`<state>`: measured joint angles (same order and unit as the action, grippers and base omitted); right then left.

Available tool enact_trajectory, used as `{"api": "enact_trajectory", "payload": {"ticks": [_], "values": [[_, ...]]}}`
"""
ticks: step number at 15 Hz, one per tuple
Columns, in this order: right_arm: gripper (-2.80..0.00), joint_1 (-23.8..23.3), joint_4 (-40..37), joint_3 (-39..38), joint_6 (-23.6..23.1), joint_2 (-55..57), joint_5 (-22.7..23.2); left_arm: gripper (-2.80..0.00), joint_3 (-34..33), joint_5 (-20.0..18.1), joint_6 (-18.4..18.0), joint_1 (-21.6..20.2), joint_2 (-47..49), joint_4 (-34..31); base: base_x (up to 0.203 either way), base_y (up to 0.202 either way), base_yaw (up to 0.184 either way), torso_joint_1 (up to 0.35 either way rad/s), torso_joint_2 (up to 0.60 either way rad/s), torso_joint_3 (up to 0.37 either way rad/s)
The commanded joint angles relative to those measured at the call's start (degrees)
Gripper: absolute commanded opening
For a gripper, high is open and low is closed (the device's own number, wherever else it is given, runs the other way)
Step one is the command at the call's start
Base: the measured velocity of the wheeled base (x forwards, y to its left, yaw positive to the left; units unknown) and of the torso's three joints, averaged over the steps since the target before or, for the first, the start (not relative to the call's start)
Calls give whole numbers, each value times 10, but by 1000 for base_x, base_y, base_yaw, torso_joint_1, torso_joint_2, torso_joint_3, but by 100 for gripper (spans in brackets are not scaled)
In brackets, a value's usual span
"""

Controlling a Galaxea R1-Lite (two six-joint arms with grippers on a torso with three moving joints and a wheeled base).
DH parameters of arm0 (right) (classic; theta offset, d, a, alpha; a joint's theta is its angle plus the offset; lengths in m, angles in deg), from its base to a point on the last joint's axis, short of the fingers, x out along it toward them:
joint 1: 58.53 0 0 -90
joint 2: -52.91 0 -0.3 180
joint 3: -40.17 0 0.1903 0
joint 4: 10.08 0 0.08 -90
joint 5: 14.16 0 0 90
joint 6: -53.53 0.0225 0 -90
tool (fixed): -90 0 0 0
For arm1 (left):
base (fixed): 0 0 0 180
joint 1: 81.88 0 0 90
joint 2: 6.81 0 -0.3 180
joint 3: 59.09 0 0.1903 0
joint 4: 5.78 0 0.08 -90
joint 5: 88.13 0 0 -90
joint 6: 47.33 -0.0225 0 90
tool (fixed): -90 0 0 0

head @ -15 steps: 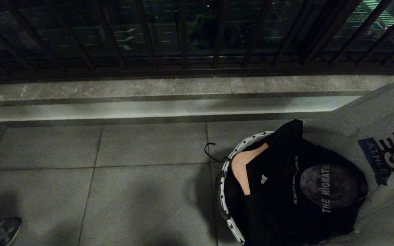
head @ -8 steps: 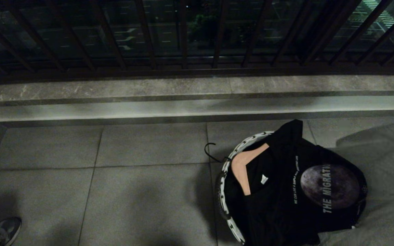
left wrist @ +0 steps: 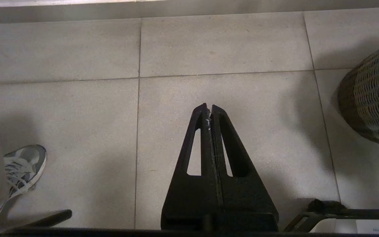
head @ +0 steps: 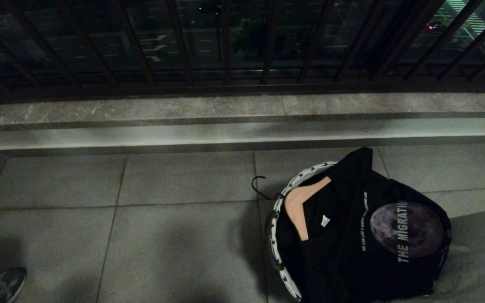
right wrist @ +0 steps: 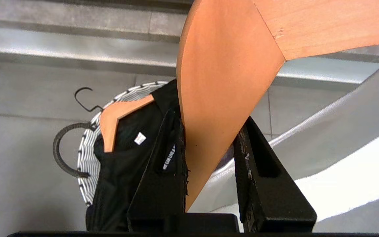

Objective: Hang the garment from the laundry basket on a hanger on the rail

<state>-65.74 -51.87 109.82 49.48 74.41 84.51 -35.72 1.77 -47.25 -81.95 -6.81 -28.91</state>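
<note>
Head view: laundry basket (head: 277,223) stands on the tiled floor (head: 141,219) at the lower right, its speckled white rim showing along the near-left edge. A black T-shirt (head: 364,244) with a round moon print and white lettering lies draped over the basket and covers most of its opening. A wooden hanger (head: 299,206) sits inside the collar of this T-shirt, and its dark metal hook (head: 259,187) projects past the basket rim over the floor. A pale grey garment (head: 482,261) occupies the lower right corner, just beside the basket. Behind the floor runs a low stone ledge (head: 225,109), topped by a dark barred railing (head: 225,46). A person's shoe (head: 2,286) appears at the lower left corner, well apart from the basket.

Right wrist view: right pincer (right wrist: 209,144) is closed on a second wooden hanger (right wrist: 225,82), clamping one flat arm of it between the two fingers. A pale garment (right wrist: 341,158) hangs from this hanger beside the pincer. The basket with the black T-shirt lies below and beyond, along with one dark loop handle (right wrist: 63,151).

Left wrist view: left pincer (left wrist: 208,113) is fully closed, empty, and points at bare floor tiles. The woven basket wall (left wrist: 373,105) is at the frame edge, apart from the pincer.
</note>
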Motion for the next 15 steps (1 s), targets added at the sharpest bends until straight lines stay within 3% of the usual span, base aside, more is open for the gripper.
{"api": "enact_trajectory", "payload": {"ticks": [1, 7, 10, 13, 15], "values": [[-280, -6, -1, -6, 0, -27, 5, -280, -1, 0, 0, 0, 0, 0, 0, 0, 0, 0, 0, 0], [-280, 1, -1, -14, 1, -55, 16, -280, -1, 0, 0, 0, 0, 0, 0, 0, 0, 0, 0, 0], [-280, 4, -7, -17, 2, -48, 54, -280, -1, 0, 0, 0, 0, 0, 0, 0, 0, 0, 0, 0], [-280, 48, -30, -5, 10, -47, 62, -280, -1, 0, 0, 0, 0, 0, 0, 0, 0, 0, 0, 0], [-280, 52, -37, -17, 17, -59, 57, -280, -1, 0, 0, 0, 0, 0, 0, 0, 0, 0, 0, 0]]}}
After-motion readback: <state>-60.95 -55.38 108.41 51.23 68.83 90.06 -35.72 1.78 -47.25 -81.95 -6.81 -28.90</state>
